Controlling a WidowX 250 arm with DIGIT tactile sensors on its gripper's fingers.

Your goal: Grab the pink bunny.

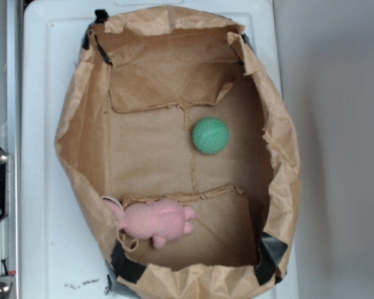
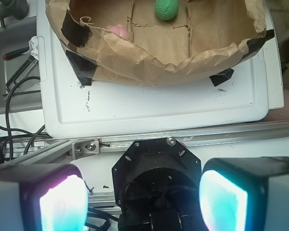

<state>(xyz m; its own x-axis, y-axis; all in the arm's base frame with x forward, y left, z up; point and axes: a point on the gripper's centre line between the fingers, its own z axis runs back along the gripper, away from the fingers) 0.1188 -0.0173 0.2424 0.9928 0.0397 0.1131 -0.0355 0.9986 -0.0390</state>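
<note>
Because the pink bunny (image 1: 157,221) lies tucked against the wall of the paper bag (image 1: 287,162), in the corner nearest me, I should come in from above and drop steeply, clear of the crumpled rim. My gripper (image 2: 143,197) hangs released, jaws spread wide, well apart from the toy. The green ball (image 1: 210,135) sits farther in.

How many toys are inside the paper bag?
2. The pink bunny lies in the near-left corner of the paper bag, against its wall. The green ball sits farther in, toward the right. The folded paper flaps could hide something small.
</note>
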